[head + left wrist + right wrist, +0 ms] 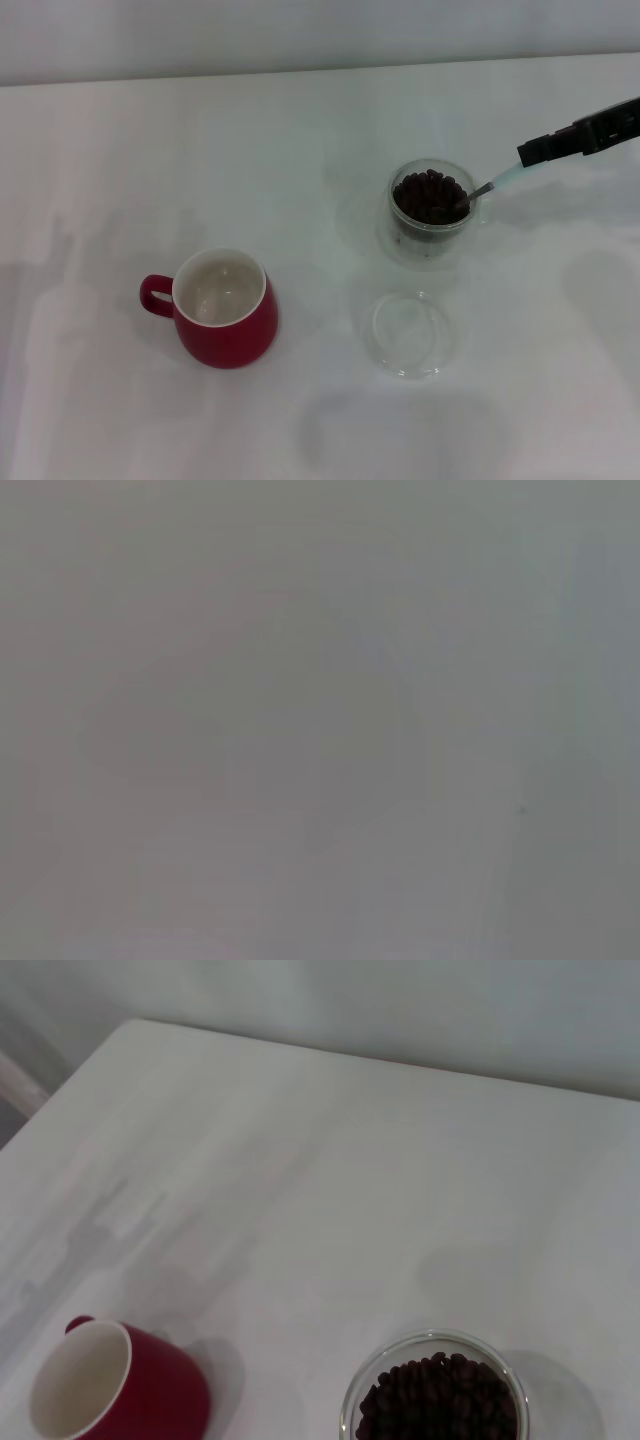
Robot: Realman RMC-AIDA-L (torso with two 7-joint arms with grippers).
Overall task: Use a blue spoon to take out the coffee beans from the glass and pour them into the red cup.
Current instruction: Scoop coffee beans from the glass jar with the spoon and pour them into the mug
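Note:
The clear glass (431,214) stands right of centre in the head view, heaped with dark coffee beans (430,196). My right gripper (548,147) reaches in from the right edge, shut on the pale handle of the blue spoon (503,180). The spoon slants down so that its metal bowl dips into the beans at the glass's right rim. The red cup (222,308) stands at the lower left, handle to the left, its white inside bare. The right wrist view shows the glass (434,1395), the beans (440,1402) and the red cup (115,1385). My left gripper is out of view.
A flat shallow clear glass dish (410,332) lies on the white table (300,150) just in front of the glass. The left wrist view shows only blank grey surface.

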